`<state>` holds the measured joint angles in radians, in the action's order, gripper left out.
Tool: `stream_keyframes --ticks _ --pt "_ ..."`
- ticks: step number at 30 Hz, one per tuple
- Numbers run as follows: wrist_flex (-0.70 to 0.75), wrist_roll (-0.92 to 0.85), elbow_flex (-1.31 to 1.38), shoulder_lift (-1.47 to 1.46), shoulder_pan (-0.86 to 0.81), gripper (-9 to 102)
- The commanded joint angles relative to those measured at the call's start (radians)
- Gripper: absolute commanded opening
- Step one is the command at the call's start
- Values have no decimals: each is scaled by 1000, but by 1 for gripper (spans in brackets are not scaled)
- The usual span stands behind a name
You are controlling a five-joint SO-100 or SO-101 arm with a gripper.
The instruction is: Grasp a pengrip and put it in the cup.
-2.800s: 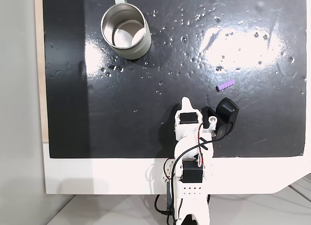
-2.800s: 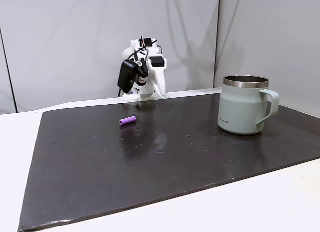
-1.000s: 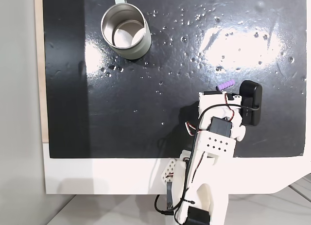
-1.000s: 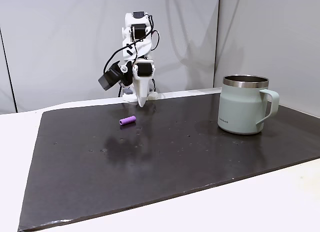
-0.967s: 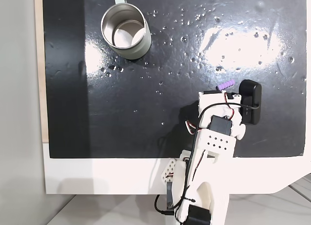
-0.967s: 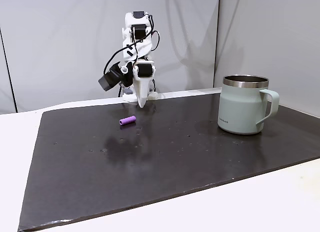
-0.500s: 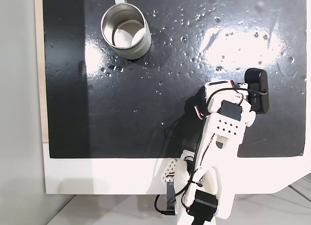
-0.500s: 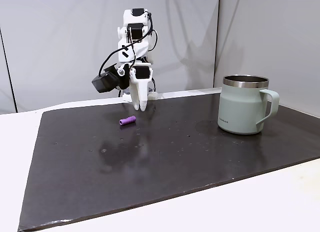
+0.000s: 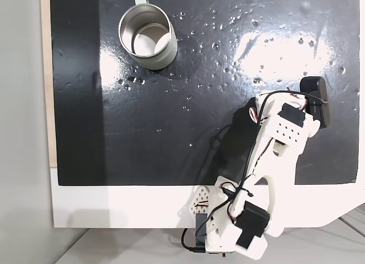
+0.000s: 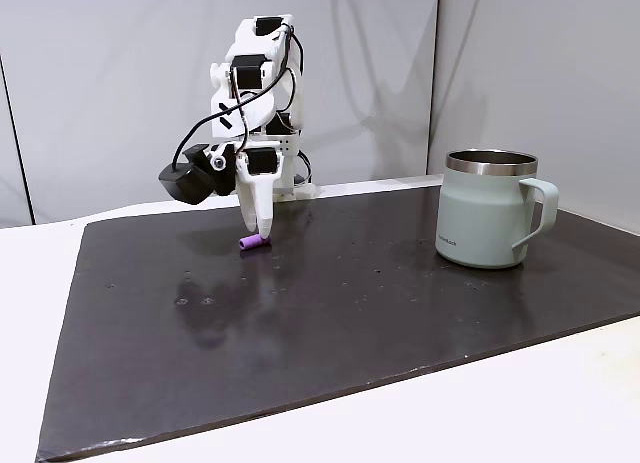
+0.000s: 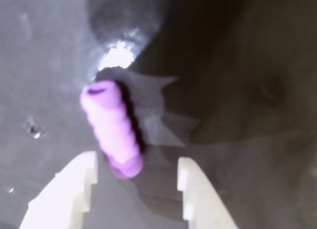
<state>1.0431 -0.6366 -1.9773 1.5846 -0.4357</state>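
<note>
My fingers are spread over the pengrip, ready to take it.

In a fixed view from above, my arm covers the spot where the pengrip lies, and the cup (image 9: 146, 36) stands well apart, toward the upper left of the black mat (image 9: 171, 133). In a fixed view from the side, my gripper (image 10: 262, 229) points down with its tip just beside the pengrip (image 10: 252, 243), which lies flat on the mat; the cup stands far to the right. In the wrist view, my 2 fingers (image 11: 64, 189) stand apart with nothing between them yet, the pengrip's near end just inside the gap, closer to the left one. I judge it light, soft and rubbery, its ribs giving grip; it could roll, so I should pinch it across its middle.
</note>
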Motion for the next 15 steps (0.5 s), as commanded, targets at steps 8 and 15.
stream_keyframes --ticks 8,15 --pt "9 -26 112 -77 -18 17" --pt "0 -26 112 -117 -11 0"
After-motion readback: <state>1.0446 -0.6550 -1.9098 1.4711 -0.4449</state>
